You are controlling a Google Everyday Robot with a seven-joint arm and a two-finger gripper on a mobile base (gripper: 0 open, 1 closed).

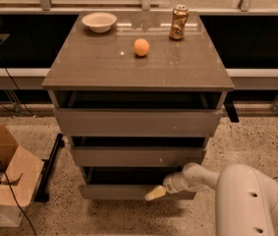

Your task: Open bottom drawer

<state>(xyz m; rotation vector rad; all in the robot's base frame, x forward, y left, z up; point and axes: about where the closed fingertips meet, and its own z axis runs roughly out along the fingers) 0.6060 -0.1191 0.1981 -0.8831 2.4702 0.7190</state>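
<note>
The bottom drawer [114, 191] is the lowest, narrowest grey front panel of the cabinet, standing slightly out from the body with a dark gap above it. My gripper [154, 193] comes in from the lower right on a white arm [246, 200] and its cream fingertip lies against the right part of that panel's front.
The cabinet top [99, 68] carries a white bowl [99, 21], an orange [141, 47] and a drink can [179, 22]. The top drawer [138, 122] and the middle drawer [138, 156] sit above. An open cardboard box [3, 181] and a black bar [49, 168] lie on the floor at left.
</note>
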